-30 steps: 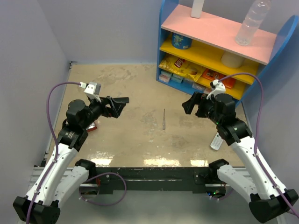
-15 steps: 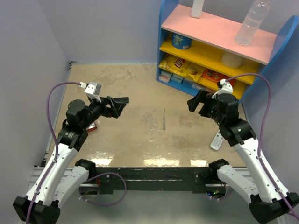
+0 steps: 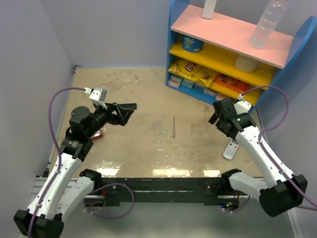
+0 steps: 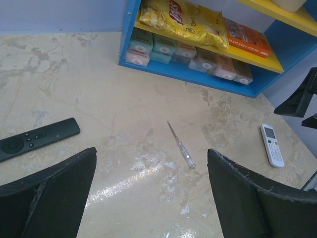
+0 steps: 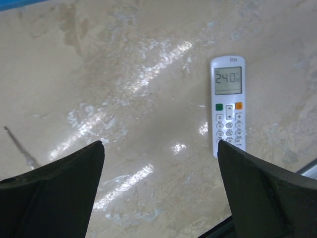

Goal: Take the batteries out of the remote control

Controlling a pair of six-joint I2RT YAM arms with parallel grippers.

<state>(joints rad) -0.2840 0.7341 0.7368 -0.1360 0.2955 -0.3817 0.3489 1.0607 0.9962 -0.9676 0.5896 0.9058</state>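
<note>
1. The left gripper (image 3: 130, 113) hung released above the left half of the worktop (image 3: 138, 89), its fingers wide apart with nothing between them in its wrist view (image 4: 152, 150).
2. A black remote (image 4: 37, 139) lay flat, buttons up, off to the left of that gripper. Its long axis ran roughly crosswise to the gripper's line of sight. The top view showed only part of it, behind the left gripper.
3. A thin screwdriver-like tool (image 3: 174, 126) lay alone near the middle of the worktop, between the two arms and well apart from both remotes.
4. The right gripper (image 3: 218, 115) was tilted down over the right side, also released and empty, its fingers spread wide (image 5: 161, 144).
5. A white remote (image 3: 231, 148) lay near the right edge, toward the near-right corner, display and buttons up. Its long axis ran roughly from near edge to far edge. In the right wrist view it (image 5: 227, 104) sat just inside the right finger, off the gripper's centre line.
6. No batteries showed anywhere, so they were presumably inside the remotes. The right arm was clearly nearer the white remote, and its gripper would likely need to shift rightward to centre on it. The battery door was probably on the hidden underside.
</note>
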